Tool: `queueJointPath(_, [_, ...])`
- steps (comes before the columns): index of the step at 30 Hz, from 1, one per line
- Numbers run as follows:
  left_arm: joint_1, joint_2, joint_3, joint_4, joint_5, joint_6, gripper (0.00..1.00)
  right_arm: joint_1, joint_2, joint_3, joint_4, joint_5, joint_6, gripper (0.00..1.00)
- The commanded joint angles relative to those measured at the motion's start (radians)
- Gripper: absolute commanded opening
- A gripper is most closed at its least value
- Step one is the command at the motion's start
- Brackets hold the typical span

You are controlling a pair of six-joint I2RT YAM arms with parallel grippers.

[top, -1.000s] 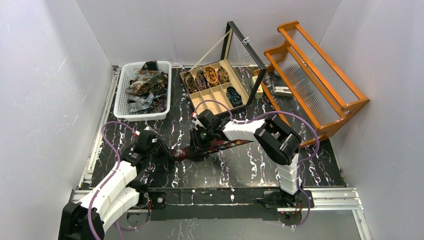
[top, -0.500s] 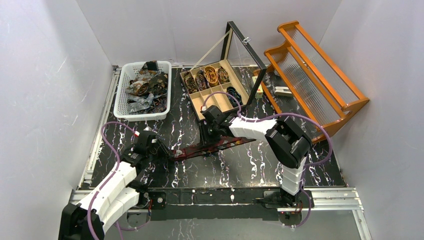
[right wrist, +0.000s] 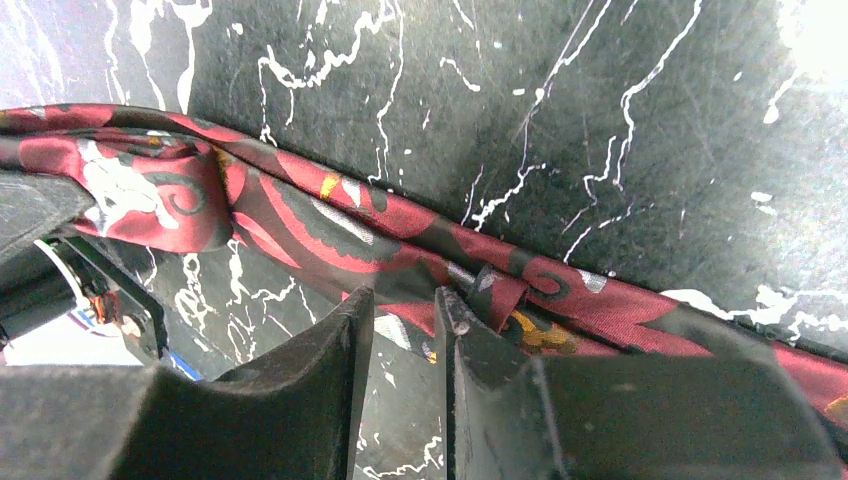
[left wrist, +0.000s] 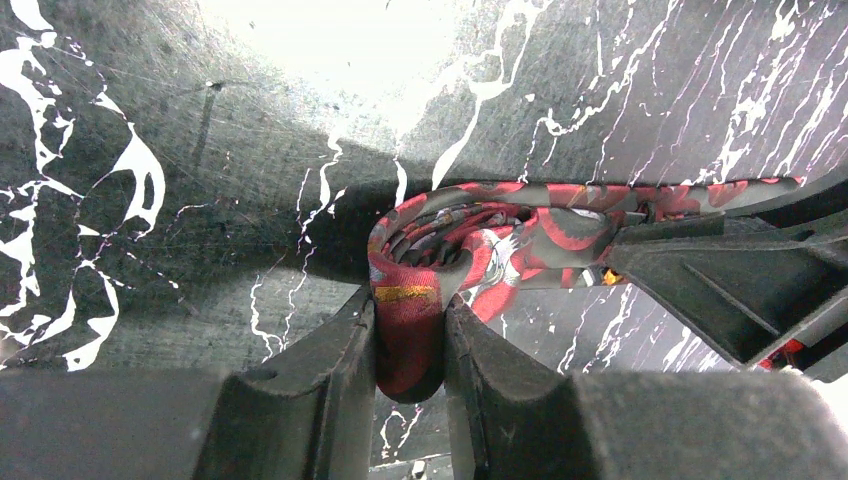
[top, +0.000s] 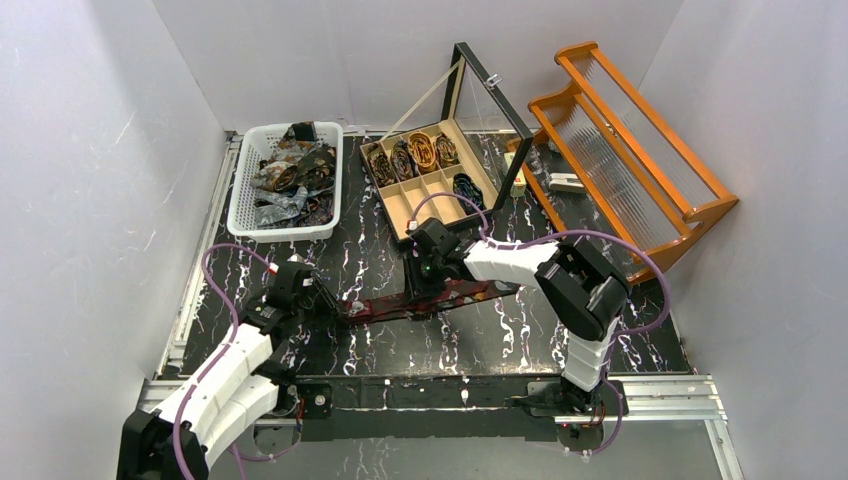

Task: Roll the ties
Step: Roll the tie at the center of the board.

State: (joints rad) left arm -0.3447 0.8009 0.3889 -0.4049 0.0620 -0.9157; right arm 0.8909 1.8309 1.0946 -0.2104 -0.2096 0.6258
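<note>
A red and black patterned tie [top: 395,301] stretches between both grippers near the table's middle. My left gripper [top: 337,309] is shut on the tie's folded, partly coiled end [left wrist: 408,330], its fingers [left wrist: 340,350] pressing the fabric from both sides. In the left wrist view the loose coil [left wrist: 480,225] curls just beyond the tips. My right gripper [top: 427,283] sits further along the strip [right wrist: 330,225]. Its jaws stand a narrow gap apart [right wrist: 400,298], with the tie's lower edge across the tips. Several rolled ties [top: 424,150] fill the wooden box.
A white basket [top: 240,205] of loose ties [top: 290,175] stands at the back left. The compartmented box [top: 400,230] has its glass lid [top: 490,100] raised. An orange wooden rack [top: 630,150] leans at the back right.
My right gripper has slid to the right along the tie, away from the left gripper, drawing the strip out longer. The left gripper has kept its hold and place.
</note>
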Motion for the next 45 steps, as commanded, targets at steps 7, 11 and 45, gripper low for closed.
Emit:
queueJointPath(7, [-0.004, 0.004, 0.062, -0.055, -0.008, 0.035, 0.16, 0.009, -0.056, 0.014, -0.065, -0.065, -0.016, 0.44])
queueJointPath(11, [-0.007, 0.028, 0.086, -0.055, 0.0, 0.068, 0.16, 0.009, -0.08, 0.078, -0.058, -0.084, -0.021, 0.5])
queueJointPath(45, [-0.217, 0.214, 0.259, -0.203, -0.187, 0.103, 0.13, 0.074, 0.209, 0.235, 0.12, -0.335, 0.132, 0.36])
